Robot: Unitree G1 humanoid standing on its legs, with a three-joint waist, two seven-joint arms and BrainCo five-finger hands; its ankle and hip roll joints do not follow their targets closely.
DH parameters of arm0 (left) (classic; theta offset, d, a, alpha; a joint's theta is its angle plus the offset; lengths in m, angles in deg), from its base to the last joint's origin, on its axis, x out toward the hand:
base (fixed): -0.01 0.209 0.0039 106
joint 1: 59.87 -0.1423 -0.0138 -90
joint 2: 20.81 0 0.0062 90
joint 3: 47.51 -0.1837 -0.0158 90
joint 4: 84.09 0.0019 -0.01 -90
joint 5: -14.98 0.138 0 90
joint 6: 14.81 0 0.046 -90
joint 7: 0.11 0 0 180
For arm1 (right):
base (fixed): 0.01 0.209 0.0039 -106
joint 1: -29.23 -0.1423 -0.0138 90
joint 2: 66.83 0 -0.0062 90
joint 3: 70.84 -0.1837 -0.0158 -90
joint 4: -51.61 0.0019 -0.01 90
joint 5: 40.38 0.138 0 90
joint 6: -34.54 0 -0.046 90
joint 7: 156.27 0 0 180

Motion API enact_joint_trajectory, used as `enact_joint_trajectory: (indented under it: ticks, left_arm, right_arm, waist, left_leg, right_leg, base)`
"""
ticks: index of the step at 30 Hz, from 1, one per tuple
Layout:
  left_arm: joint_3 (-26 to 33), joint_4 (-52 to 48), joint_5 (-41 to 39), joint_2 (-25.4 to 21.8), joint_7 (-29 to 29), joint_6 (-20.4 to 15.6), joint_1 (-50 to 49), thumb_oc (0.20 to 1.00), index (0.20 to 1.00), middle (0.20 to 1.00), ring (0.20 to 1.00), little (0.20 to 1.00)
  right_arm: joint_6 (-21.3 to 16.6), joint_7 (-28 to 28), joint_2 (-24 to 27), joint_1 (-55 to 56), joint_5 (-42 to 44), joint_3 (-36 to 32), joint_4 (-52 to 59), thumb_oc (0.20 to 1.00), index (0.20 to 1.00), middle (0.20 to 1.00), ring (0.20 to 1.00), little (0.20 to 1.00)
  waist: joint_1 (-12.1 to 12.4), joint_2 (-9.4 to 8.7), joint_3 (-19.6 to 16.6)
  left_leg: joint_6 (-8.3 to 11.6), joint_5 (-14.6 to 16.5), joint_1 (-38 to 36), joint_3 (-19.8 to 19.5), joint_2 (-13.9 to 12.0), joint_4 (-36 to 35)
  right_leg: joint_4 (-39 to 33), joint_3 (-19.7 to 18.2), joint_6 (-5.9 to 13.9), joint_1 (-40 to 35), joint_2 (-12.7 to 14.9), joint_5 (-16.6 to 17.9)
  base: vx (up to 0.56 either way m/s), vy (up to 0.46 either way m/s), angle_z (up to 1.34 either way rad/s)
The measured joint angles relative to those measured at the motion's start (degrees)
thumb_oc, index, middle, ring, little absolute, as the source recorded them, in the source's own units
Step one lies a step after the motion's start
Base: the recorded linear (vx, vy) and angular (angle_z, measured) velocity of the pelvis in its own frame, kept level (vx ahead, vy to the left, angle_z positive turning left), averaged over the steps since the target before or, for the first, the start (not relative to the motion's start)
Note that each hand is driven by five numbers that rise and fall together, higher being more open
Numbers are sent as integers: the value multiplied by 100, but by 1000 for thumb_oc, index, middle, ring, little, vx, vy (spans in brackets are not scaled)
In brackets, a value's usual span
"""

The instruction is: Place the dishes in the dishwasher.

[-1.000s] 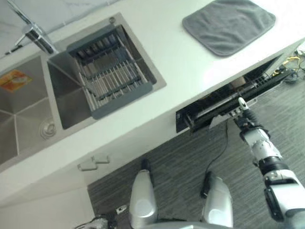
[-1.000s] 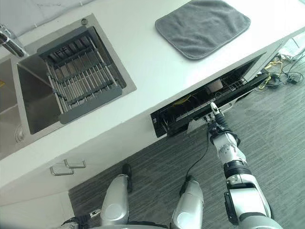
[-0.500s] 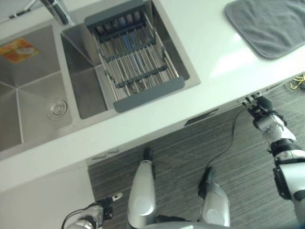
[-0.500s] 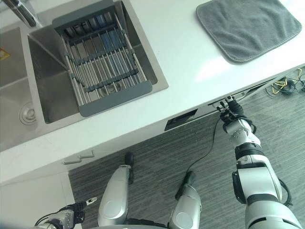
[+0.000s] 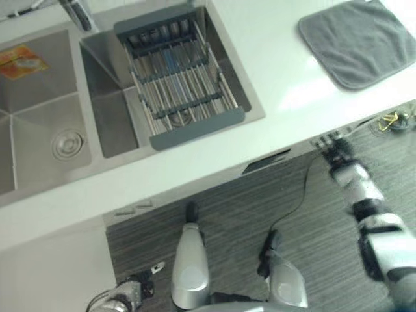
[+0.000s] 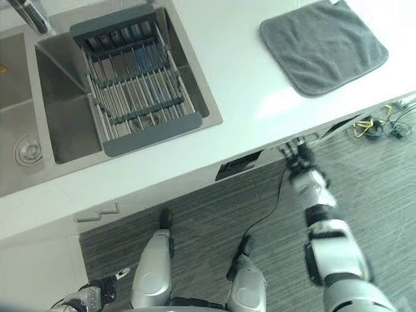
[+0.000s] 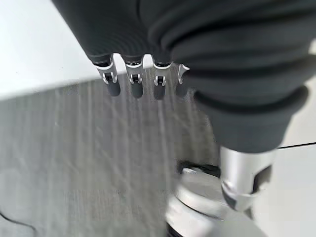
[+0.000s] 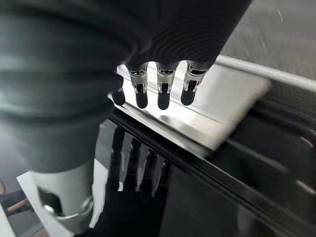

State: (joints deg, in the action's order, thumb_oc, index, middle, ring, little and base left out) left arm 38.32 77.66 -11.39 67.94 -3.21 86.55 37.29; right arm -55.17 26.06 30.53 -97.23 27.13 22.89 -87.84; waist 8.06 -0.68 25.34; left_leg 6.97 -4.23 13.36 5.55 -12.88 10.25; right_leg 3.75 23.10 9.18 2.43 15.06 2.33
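While right robot hand [image 6: 298, 158] moves w/ straight fingers [image 8: 164, 94] at dishwasher door [image 5: 266, 160] under desk [image 5: 214, 156] edge, left robot hand [image 5: 133, 289] hangs low, fingers relaxed.

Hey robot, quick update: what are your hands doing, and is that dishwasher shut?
Right hand open, fingers straight at the dark dishwasher door under the white counter. Door nearly shut. Left hand open, low, idle. No dishes visible.

I see my right hand [image 6: 300, 158] moving at the nearly closed dishwasher door [image 6: 239, 166] under the counter [image 6: 247, 78], with open floor [image 6: 214, 221] just below that door for passage.
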Motion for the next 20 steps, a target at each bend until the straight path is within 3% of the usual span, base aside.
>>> enact_joint_trajectory:
  ticks: [3,4,7,8,10,13,18,20]
  left_arm:
    - [45,16,-11,248,-136,-91,-100,1000,1000,1000,1000,1000]
    - [-49,30,1,425,-193,-297,-215,1000,1000,1000,1000,1000]
    - [-278,-263,5,456,-162,-534,-363,1000,1000,1000,1000,1000]
    - [-268,-445,17,500,-116,-691,-685,1000,1000,1000,1000,1000]
    - [-271,-408,32,536,-121,-747,-709,1000,1000,1000,1000,1000]
    - [-261,-354,45,541,-122,-715,-885,1000,1000,1000,1000,1000]
    - [-523,-308,59,635,-56,-557,-804,1000,1000,1000,1000,1000]
    - [-770,-261,104,688,182,-461,-701,1000,1000,1000,1000,1000]
  right_arm:
    - [-253,202,-675,1299,-343,-90,1159,1000,1000,1000,1000,1000]
    - [-169,236,-883,1768,-725,530,1297,1000,1000,1000,1000,1000]
    - [-319,240,-1018,2912,-1143,661,1870,1000,1000,1000,1000,1000]
    - [-279,121,-900,3619,-1420,602,1624,1000,1000,1000,1000,1000]
    - [-282,85,-588,3756,-1585,290,1367,1000,1000,1000,1000,1000]
    - [-366,-47,-334,4028,-1747,15,966,1000,1000,1000,1000,1000]
    - [-477,-195,-514,4231,-1784,19,-48,1000,1000,1000,1000,1000]
    - [-526,-367,-543,4209,-1997,9,-1180,1000,1000,1000,1000,1000]
  waist:
    - [-161,2,-455]
    - [-329,-5,-765]
    - [-493,125,-1065]
    - [-643,132,-1312]
    - [-822,134,-1493]
    - [-922,76,-2085]
    - [-1219,67,-2330]
    - [-1226,47,-2342]
  left_leg:
    - [-98,37,-202,213,24,-131]
    - [-66,56,-312,345,65,-144]
    - [-47,19,-503,461,69,-265]
    - [-81,34,-762,536,78,-511]
    - [-48,48,-881,610,18,-641]
    - [-86,-6,-1278,752,-42,-1017]
    - [-64,-136,-1562,925,-132,-1197]
    - [-35,-153,-1691,961,-137,-1266]
  right_leg:
    - [18,-40,-12,-133,84,-109]
    - [18,-173,-12,-120,141,-143]
    - [97,-259,59,-139,161,-135]
    - [126,-356,89,-254,161,-280]
    - [129,-413,91,-254,109,-339]
    - [133,-503,85,-365,26,-451]
    - [95,-698,119,-322,-111,-437]
    - [25,-716,146,-425,-135,-420]
  base:
    - [-62,15,6]
    - [-101,19,-24]
    - [-59,-26,-21]
    - [21,-53,-21]
    - [55,-70,-21]
    - [49,-69,-18]
    - [27,-43,-24]
    - [15,-28,-5]
